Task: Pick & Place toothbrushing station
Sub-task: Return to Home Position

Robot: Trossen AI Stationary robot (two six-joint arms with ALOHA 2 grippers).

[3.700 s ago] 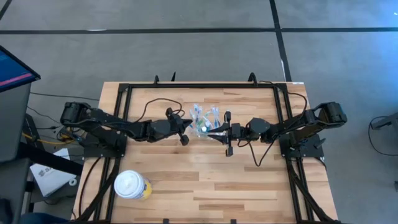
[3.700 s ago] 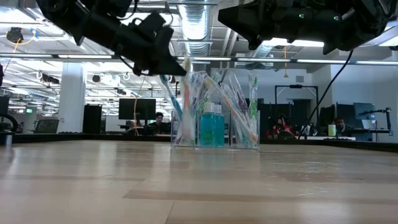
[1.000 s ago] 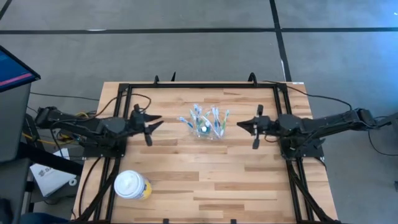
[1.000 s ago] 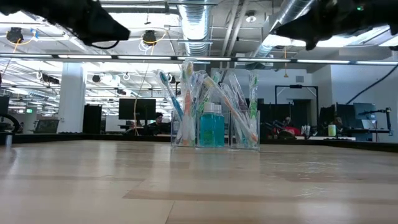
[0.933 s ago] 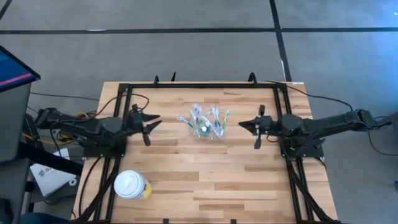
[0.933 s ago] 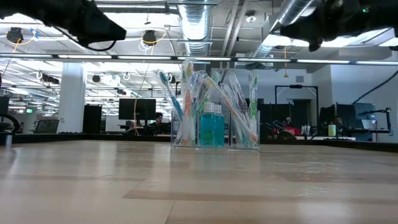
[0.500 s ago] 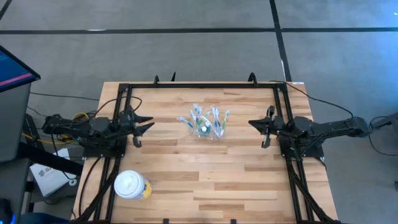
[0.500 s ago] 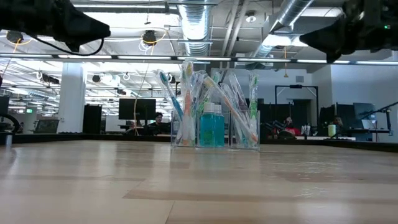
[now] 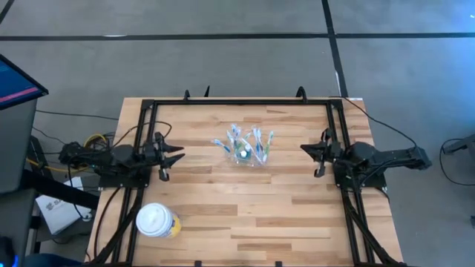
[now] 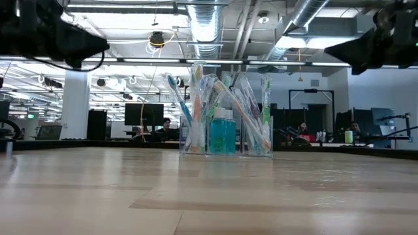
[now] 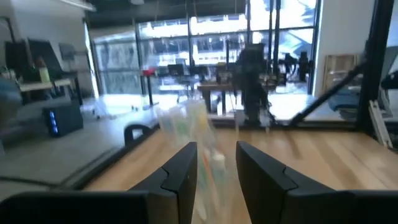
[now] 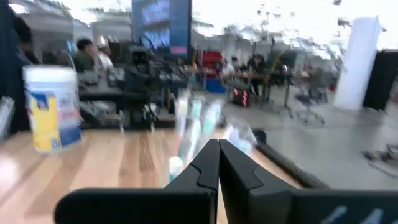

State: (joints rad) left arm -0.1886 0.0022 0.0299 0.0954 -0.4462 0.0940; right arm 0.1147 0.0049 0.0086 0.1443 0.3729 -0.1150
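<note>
The toothbrushing station (image 9: 243, 147) is a clear oblong holder with several toothbrushes and a blue bottle in it. It stands upright on its flat bottom at the table's middle, toward the far edge (image 10: 225, 117). My left gripper (image 9: 177, 153) hovers open near the table's left side, pointing at the station (image 11: 189, 124), with nothing between its fingers (image 11: 216, 162). My right gripper (image 9: 306, 148) hovers shut near the right side, also pointing at the station (image 12: 193, 130). Both are well apart from it and above the table.
A yellow cup with a white lid (image 9: 157, 221) stands near the table's front left corner and shows beyond the station in the right wrist view (image 12: 53, 109). A black frame (image 9: 241, 102) runs along the table's far, left and right sides. Bare wood (image 9: 245, 208) lies in front of the station.
Both arms have drawn back from the station, the left gripper toward the table's left edge and the right gripper toward the right edge. The station has stayed where it was, upright.
</note>
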